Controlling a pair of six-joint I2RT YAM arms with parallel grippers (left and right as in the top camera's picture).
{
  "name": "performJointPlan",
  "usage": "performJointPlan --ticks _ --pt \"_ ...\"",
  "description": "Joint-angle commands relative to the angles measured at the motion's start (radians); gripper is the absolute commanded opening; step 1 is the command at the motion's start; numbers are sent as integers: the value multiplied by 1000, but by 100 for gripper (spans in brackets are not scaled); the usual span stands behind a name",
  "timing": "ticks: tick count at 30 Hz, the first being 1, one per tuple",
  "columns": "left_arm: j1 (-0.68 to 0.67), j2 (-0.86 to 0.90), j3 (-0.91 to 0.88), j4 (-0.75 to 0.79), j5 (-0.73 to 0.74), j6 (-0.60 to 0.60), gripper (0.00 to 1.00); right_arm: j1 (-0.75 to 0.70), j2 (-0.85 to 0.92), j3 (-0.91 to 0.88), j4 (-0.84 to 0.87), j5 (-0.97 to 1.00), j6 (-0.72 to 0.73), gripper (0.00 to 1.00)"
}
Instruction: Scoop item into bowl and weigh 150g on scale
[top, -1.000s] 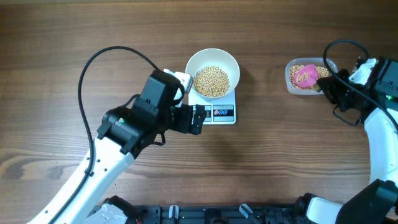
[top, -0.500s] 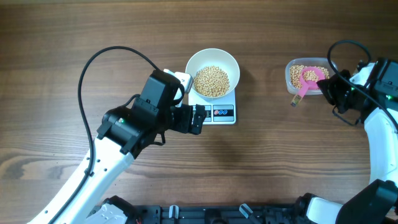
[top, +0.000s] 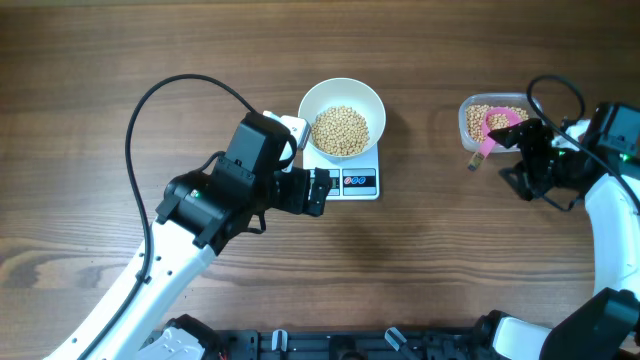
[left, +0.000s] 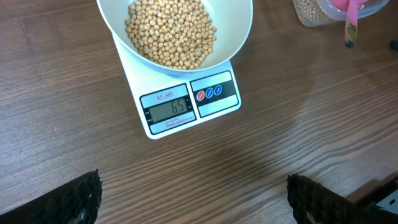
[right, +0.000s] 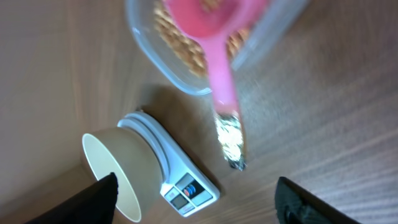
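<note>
brown wood-grain tabletop (top: 420, 280) carries the scale (top: 358, 182) at centre, with the white bowl (top: 318, 100) standing on it so the beans (top: 342, 131) inside get weighed. left gripper (left: 193, 205) hovers just before the scale, jaws wide and empty, probably to view the readout. right gripper (right: 200, 202) is spread open near the clear tub (top: 466, 120), gripping nothing; the pink scoop (top: 497, 122) rests inside, handle over the rim. the display's second digit is unclear, and the right wrist view is blurred.

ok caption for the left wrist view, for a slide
Bowl of beans on the scale, seen from the open left gripper; scoop lies in the tub.
</note>
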Motion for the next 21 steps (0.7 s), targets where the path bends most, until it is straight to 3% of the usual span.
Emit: performJointPlan --ticks 1,8,10,12,15,18,21 --pt "-5 -1 -4 2 -10 21 100 22 -13 -92 22 -40 123 84" --pt "-5 -1 -4 2 -10 21 100 52 -13 -204 189 -15 301 89" --pt "-5 -1 -4 2 -10 21 100 65 -13 -266 345 -13 380 80" --pt "-5 -1 -4 2 -10 21 100 74 -13 -285 415 -15 380 78" --pt "-5 -1 -4 2 -10 21 100 92 -13 -290 432 -4 394 74" --pt "-5 -1 -4 2 -10 21 100 111 -13 -290 432 27 403 63" --pt "-5 -1 -4 2 -10 21 100 130 -13 -290 415 81 404 62"
